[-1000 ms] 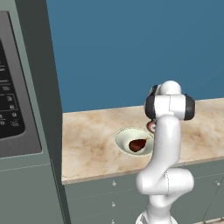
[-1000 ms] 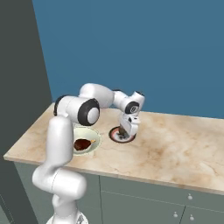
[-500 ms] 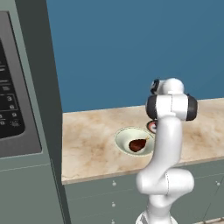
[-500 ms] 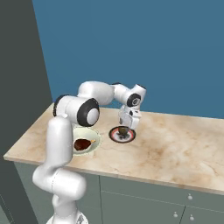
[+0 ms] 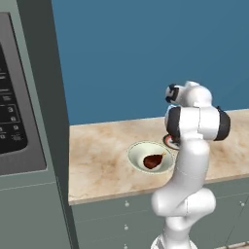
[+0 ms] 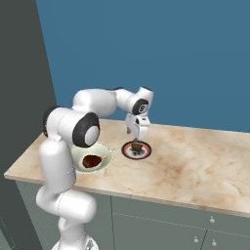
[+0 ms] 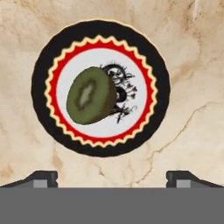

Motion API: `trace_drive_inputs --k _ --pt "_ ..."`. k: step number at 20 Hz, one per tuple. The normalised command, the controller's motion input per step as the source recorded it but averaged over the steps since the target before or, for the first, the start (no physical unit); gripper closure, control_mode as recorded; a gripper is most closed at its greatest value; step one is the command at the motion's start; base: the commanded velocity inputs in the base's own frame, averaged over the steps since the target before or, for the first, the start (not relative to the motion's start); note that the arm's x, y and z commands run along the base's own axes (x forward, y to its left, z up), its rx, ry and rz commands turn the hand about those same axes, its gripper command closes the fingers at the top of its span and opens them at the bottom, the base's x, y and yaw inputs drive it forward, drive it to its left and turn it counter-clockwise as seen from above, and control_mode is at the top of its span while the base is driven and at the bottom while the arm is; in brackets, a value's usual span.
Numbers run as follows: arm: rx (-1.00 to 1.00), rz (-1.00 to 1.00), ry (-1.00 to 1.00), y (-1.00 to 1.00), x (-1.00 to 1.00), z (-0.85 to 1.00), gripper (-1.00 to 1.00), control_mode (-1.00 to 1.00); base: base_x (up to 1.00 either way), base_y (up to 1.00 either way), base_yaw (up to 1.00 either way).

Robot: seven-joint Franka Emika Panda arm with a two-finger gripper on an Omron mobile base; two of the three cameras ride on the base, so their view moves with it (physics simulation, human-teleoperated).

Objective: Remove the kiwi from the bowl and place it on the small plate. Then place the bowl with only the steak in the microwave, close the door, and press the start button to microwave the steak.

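Observation:
The kiwi (image 7: 91, 95), cut face up, lies on the small plate (image 7: 40, 89) with nothing holding it. My gripper (image 7: 112, 179) hangs open straight above the plate, its fingertips (image 7: 41, 177) spread wide. From the right base view the gripper (image 6: 138, 131) stands just over the kiwi (image 6: 137, 146) and the plate (image 6: 128, 151). The bowl (image 6: 104, 157) sits left of the plate and holds only the steak (image 6: 91, 160). In the left base view the bowl (image 5: 138, 151) and steak (image 5: 153, 160) lie to the left of my arm. The microwave's keypad (image 5: 9, 121) is at the far left; the door is out of view.
A tall grey cabinet side (image 5: 46, 87) borders the counter's left end. The marble counter (image 6: 195, 166) stretches right of the plate, against a blue wall. Its front edge runs above grey drawers (image 6: 161, 219).
The gripper has opened wide and risen from the plate. The kiwi stays on the plate; bowl and steak have not moved.

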Motion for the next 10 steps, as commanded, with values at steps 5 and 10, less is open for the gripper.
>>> trace_drive_inputs --k 5,10 --pt "-0.03 0.05 -0.39 0.18 -1.00 0.13 -1.00 -1.00 0.00 0.00 0.00" --pt "-0.16 0.15 -0.30 0.50 -1.00 0.35 -1.00 -1.00 0.00 0.00 0.00"
